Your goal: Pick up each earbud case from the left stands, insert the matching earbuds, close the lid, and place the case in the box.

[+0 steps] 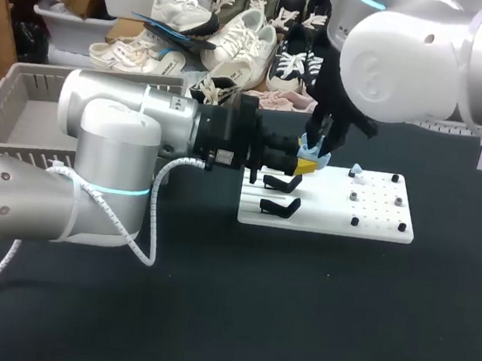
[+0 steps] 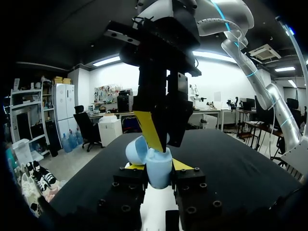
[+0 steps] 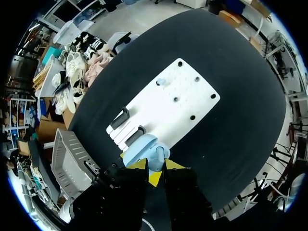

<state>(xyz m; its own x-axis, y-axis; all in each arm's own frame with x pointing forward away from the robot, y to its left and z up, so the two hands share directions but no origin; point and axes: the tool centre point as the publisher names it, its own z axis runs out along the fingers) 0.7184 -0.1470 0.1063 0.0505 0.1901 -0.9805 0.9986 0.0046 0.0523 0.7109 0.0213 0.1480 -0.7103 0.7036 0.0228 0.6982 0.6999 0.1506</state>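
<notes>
A light blue earbud case is held upright over the white board, my left gripper shut on its sides. Its lid hangs open to one side. My right gripper comes down from above with its tips at the case's open mouth. In the right wrist view the case lies just ahead of my right gripper, whose fingers are nearly together on a small light blue earbud, mostly hidden. In the head view both grippers meet above the board's left part.
The white board carries two empty black stands at its left and several black pegs at its right. A light blue earbud sits at the board's far edge. A grey basket stands at the table's left.
</notes>
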